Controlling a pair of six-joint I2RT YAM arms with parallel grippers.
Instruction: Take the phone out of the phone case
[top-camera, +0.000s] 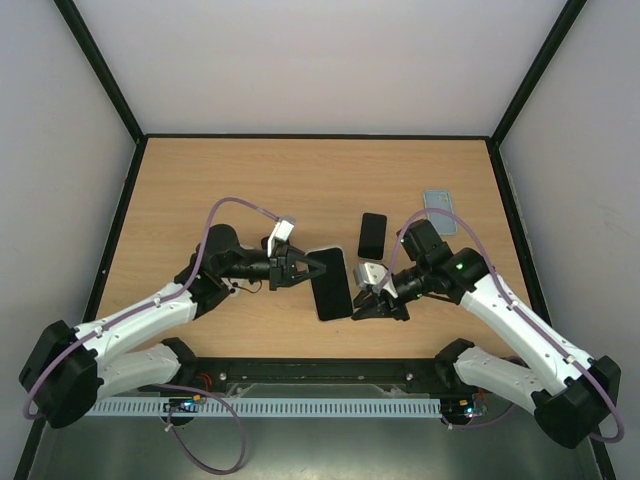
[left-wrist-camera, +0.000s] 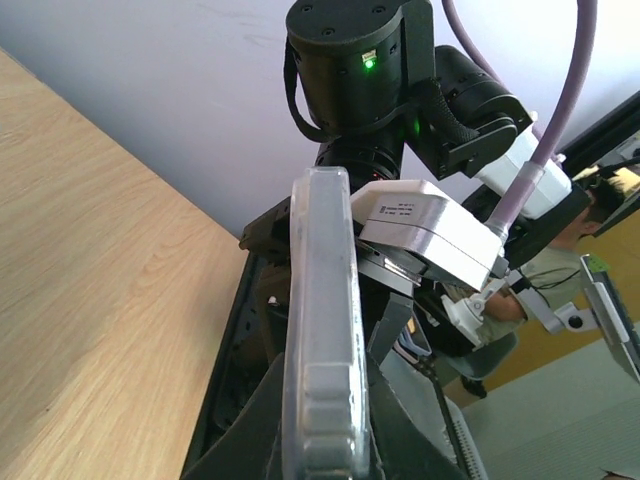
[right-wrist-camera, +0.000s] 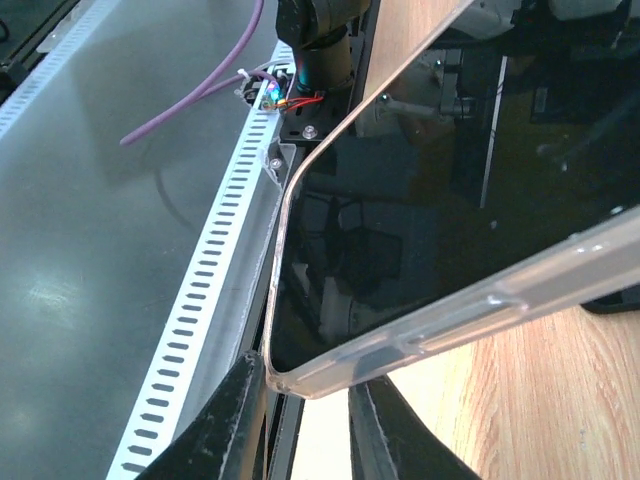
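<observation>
Wood table (top-camera: 250, 180): pale grain, black frame (top-camera: 320, 136) around it
Walls (top-camera: 320, 60): plain white
Left claw (top-camera: 308, 268): clamped on phone case (top-camera: 331, 283)
Right claw (top-camera: 358, 305): straddling its corner, grip unclear

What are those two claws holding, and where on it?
The left gripper clamps the cased phone by one long edge. The right gripper has its fingers either side of a near corner; whether it grips yet cannot be told.
</observation>
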